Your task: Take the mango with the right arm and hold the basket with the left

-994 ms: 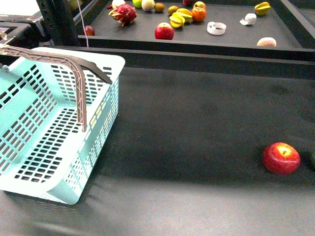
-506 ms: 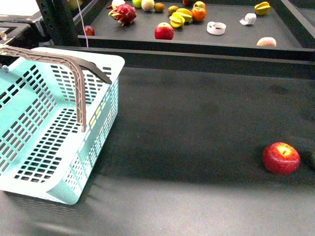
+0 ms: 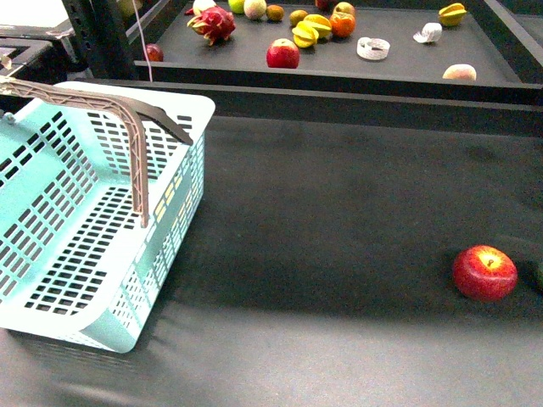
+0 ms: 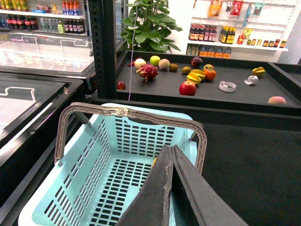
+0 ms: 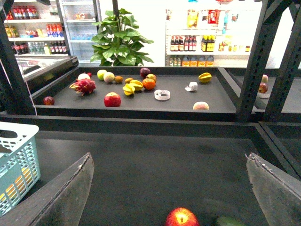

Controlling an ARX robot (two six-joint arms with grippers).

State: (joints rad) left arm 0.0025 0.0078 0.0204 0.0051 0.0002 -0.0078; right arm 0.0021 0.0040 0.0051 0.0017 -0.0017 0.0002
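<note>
Dark grey matting covers the table [image 3: 339,220], which fills most of the front view. On its left side sits the basket [image 3: 76,254], light turquoise with slotted walls, one grey-brown handle [image 3: 127,127] raised over its open top; the inside looks empty from here. Behind the table runs a black shelf [image 3: 339,64] carrying loose fruit: a pink dragon fruit [image 3: 212,23], a red apple [image 3: 282,54], yellow star-shaped fruits [image 3: 310,30] and an orange [image 3: 343,24].

Near the table's right edge lies another red apple [image 3: 484,272], well apart from the basket, with a green object [image 5: 230,221] just beside it, mostly cut off by the frame. No plain yellow mango can be made out for certain in any view.

Seen from the left wrist, the left gripper [image 4: 171,188] hangs over the basket with its fingers pressed together on nothing. From the right wrist, the right gripper [image 5: 171,188] has its fingers spread wide, above the table by the apple.
</note>
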